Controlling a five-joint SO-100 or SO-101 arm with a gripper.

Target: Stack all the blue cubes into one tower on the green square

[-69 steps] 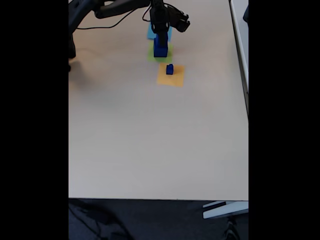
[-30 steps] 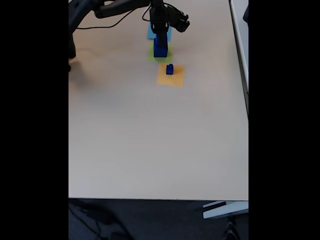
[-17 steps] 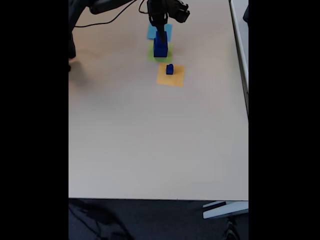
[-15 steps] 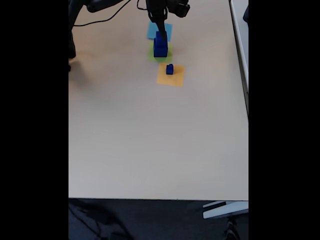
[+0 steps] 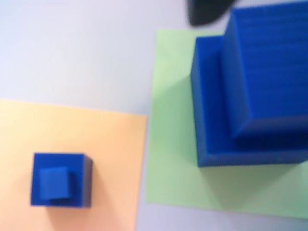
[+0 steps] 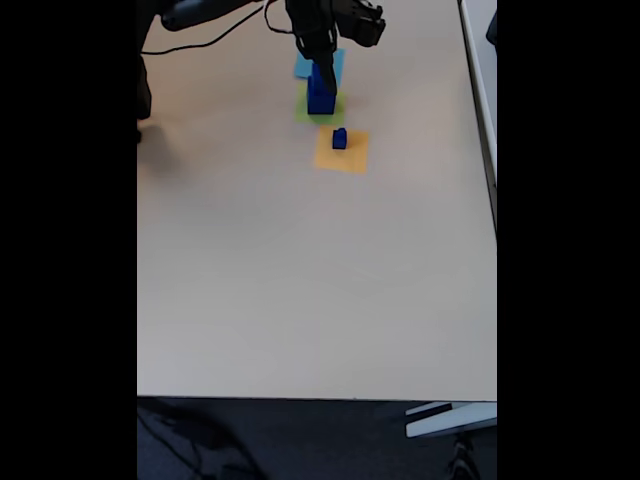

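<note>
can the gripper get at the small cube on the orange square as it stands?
Probably yes. The small cube sits on the orange square with a tiny cube on top, apart from the two-cube stack on the green square, with open table around it. The gripper hangs just above the stack.

Four cubes all dark blue: large cube (image 5: pixel 211 120), medium cube (image 5: pixel 269 72), small cube (image 5: pixel 60 180), tiny cube. Green square (image 5: pixel 171 163) pale yellow-green, orange square (image 5: pixel 72 130) light orange, light-blue square (image 6: pixel 303 66) at table's far edge. Table (image 6: pixel 300 280) plain beige; arm (image 6: pixel 330 20) black.

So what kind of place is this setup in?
Probably an office or lab desk: a plain pale tabletop, dark carpet-like floor below its edge, and cables trailing behind the robot arm.
</note>
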